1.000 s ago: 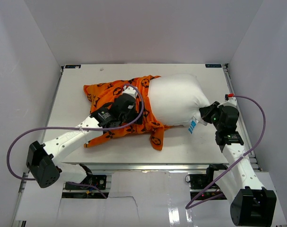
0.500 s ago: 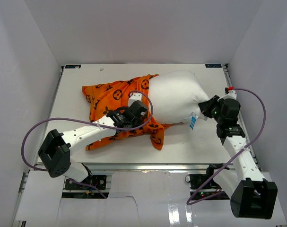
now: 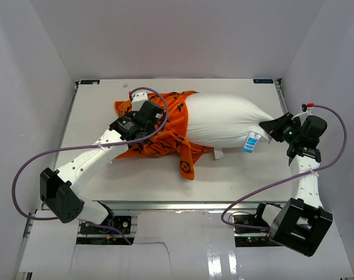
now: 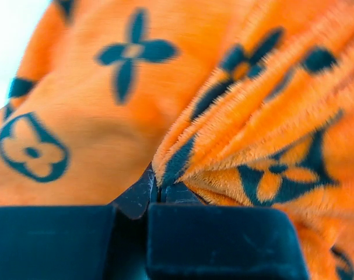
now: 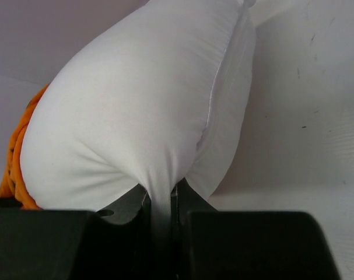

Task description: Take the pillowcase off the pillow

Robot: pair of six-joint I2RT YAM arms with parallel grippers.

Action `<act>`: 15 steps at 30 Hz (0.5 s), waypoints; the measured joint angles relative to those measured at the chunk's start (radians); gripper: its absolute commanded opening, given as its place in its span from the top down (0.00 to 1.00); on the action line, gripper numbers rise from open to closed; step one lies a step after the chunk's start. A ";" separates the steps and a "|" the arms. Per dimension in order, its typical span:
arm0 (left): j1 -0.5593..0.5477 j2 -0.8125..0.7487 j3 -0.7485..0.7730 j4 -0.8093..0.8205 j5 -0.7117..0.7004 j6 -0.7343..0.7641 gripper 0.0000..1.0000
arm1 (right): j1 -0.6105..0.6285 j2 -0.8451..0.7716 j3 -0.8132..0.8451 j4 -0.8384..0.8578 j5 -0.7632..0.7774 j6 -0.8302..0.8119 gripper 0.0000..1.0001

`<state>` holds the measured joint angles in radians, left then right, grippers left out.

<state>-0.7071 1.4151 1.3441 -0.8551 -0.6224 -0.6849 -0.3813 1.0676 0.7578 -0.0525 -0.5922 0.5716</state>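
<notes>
The white pillow (image 3: 223, 119) lies across the middle of the table, its right part bare and stretched to a point. The orange pillowcase (image 3: 165, 131) with black motifs still wraps its left end and trails in loose folds toward the front. My left gripper (image 3: 149, 111) is shut on a fold of the pillowcase (image 4: 235, 146); the plush fabric bunches out from between the closed jaws (image 4: 158, 189). At the right edge my right gripper (image 3: 274, 125) is shut on the pillow's corner, a pinch of white cloth (image 5: 159, 198) held between the fingers. A blue-and-white tag (image 3: 250, 142) hangs below the pillow.
White walls enclose the table (image 3: 95, 169) on the left, back and right. A purple cable (image 3: 150, 90) loops over the left arm and another purple cable (image 3: 337, 125) arcs round the right wrist. Bare table surface lies in front of the pillow.
The left gripper closed on the pillowcase and moved back and left with it. The right gripper pulled the pillow's corner to the right, stretching the pillow and baring more white.
</notes>
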 measured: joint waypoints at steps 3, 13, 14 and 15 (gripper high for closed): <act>0.106 -0.010 0.010 -0.016 0.044 0.026 1.00 | -0.031 0.014 0.000 -0.014 -0.102 0.006 0.92; 0.390 -0.011 0.089 -0.016 0.248 0.174 1.00 | -0.096 0.029 0.007 -0.045 -0.249 0.025 0.92; 0.406 -0.011 0.095 -0.016 0.269 0.190 1.00 | -0.096 0.030 0.009 -0.048 -0.255 0.026 0.92; 0.422 -0.011 0.099 -0.016 0.287 0.204 1.00 | -0.097 0.032 0.012 -0.053 -0.260 0.027 0.92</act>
<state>-0.2852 1.4044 1.4429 -0.8711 -0.3351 -0.4812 -0.4778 1.0992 0.7696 -0.1051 -0.8520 0.5983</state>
